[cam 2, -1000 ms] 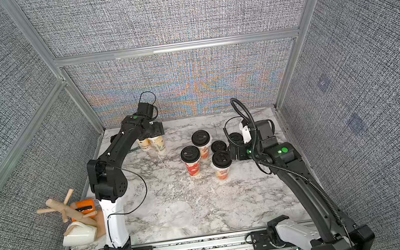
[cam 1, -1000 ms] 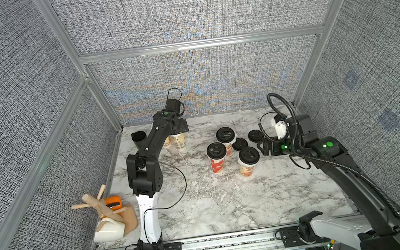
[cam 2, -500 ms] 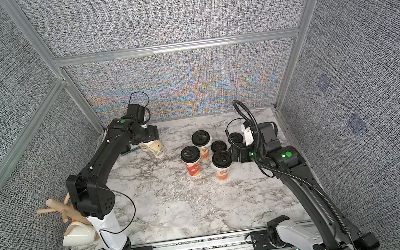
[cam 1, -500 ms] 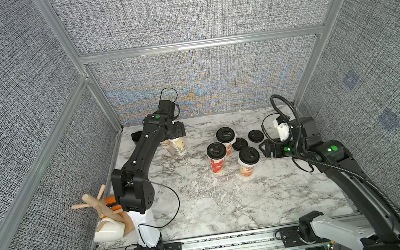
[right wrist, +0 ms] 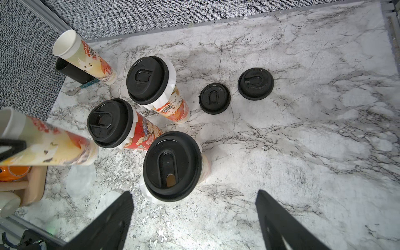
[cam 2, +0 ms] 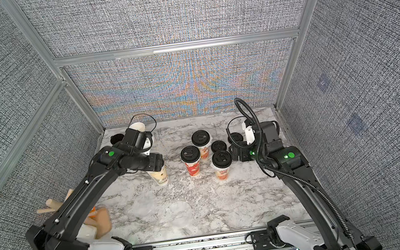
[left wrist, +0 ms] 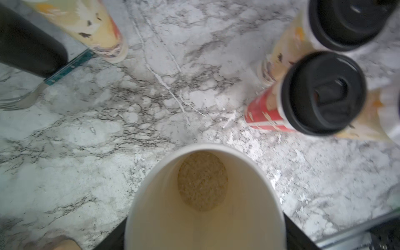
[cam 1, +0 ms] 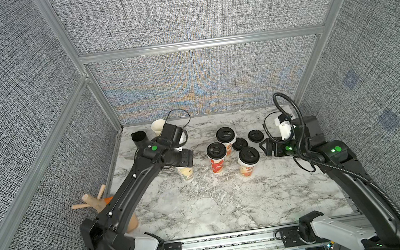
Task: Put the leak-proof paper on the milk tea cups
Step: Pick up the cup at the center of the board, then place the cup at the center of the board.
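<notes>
While my left gripper (left wrist: 205, 234) pinches an open cup (left wrist: 203, 179), right gripper (right wrist: 193, 201) spread idle, I'd fetch a paper sheet (cam 1: 205, 207) next.

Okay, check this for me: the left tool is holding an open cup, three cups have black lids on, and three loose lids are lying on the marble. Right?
Not quite. Only two loose lids lie on the marble, not three; the right wrist view shows this. The rest stands: the left tool holds an open cup, and three cups have black lids on.
</notes>
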Robot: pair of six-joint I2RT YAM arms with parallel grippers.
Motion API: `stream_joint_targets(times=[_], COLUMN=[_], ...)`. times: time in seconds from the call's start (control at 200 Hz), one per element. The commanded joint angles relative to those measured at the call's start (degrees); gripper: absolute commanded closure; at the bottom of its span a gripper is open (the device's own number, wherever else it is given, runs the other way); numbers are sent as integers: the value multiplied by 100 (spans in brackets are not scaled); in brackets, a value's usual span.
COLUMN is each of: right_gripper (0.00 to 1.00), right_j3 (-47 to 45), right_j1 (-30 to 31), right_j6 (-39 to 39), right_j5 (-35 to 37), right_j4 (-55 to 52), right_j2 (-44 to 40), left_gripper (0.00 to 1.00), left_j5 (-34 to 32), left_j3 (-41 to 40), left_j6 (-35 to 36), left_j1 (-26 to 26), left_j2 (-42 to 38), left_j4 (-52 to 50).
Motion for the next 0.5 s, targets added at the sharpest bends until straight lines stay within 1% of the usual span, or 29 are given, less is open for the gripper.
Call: stream_joint_targets(times=[0.0,0.125,0.22,0.39,0.495], right_gripper=[9,9,9,9,9], right_j3=[61,61,44,26,18], right_j1=[-11,-12,-12,-14,-32], right_j6=[-50,-8,20,4,-21], right_j5=[46,61,53,61,92], right_j4=[56,104,143,111,75], right_j2=[13,-5,-39,-134,-179], left_gripper=[19,18,19,18,19], left_j5=[310,80,-243,-634,-734], left_j3=[-326,-683,-741,-567,-539], left_j6=[-194,-480,-578,-599,-610], left_j1=[-431,-1144,-1585,-2079,-2240], left_j2=[-401,-628,-519,-55,188], left_j4=[523,1066,1353,1656,1873])
